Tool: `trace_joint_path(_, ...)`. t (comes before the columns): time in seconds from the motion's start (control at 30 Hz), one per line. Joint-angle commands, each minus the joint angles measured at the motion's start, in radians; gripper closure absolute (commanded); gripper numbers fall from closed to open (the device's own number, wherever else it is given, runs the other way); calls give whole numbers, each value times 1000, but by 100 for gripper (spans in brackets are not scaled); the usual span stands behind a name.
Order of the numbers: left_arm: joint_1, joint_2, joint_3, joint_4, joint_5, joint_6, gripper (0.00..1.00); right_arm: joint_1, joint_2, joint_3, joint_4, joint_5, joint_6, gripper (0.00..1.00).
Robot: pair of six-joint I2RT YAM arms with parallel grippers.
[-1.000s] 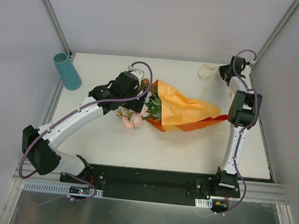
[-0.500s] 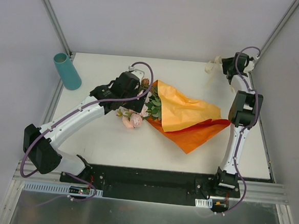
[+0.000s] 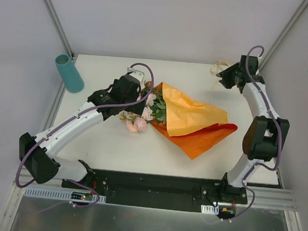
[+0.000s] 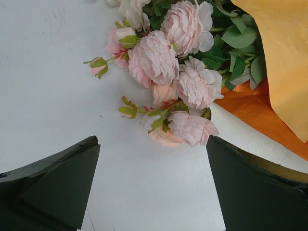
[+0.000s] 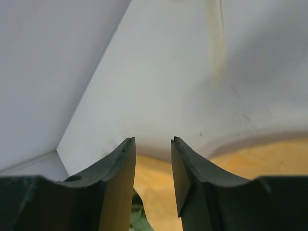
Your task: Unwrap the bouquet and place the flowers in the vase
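The bouquet [image 3: 188, 120]. Top view: we list it lying on its side mid-table [image 3: 115, 144], its orange paper [image 3: 200, 140] partly unfolded toward the right and the flowers [image 3: 138, 122] showing at its left end. The vase [image 3: 68, 73] stands at the far left corner, well apart. The left gripper [image 3: 138, 105] hovers at the blooms. The right gripper [image 3: 224, 78] sits at the far right corner, beside a cream ribbon [image 3: 218, 67].

Left wrist view: we see pink roses with green leaves on the white surface and orange paper at right. The fingers [image 4: 62, 183] are spread wide, with nothing between them.

Right wrist view: we note a narrow gap between the fingers [image 5: 120, 173], with nothing gripped. The ribbon lies on the table ahead, and orange paper shows below.
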Motion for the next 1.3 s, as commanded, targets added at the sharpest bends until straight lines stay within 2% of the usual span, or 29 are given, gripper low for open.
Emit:
trace_joint_path(0.0,-7,-48,-7,18,-76,-4,1,85,-162,-153,-235,-20,-59,59)
trace_joint_path(0.23,-7,-65,-19,21,-84,-43,1,117,-479,-553,-174,-17,73,62)
trace_joint_path(0.3,-7,-65,-22,22,-24,-38,2,136,-529,-635,-177,14,67,62)
trace_joint_path(0.43,-7,-46,-12,19,70,-61,10,151,-576,-765,-185,83,36,63)
trace_joint_path(0.5,-4,-38,5,7,134,-104,12,151,-590,-834,-185,127,41,64)
trace_joint_path(0.63,-6,-57,5,-7,309,-232,16,159,-633,-942,-113,120,64,65)
trace_joint_path(0.77,-7,-52,-33,15,456,-351,18,177,-633,-983,-91,170,64,64)
trace_joint_path(0.9,-7,-14,-128,111,553,-432,22,189,-636,-980,-94,186,29,59)
trace_joint_path(1.07,-7,54,-206,202,570,-481,26,278,-700,-905,-84,152,-129,49)
trace_joint_path(1.27,-7,90,-265,304,556,-540,27,406,-748,-927,175,-3,-463,44)
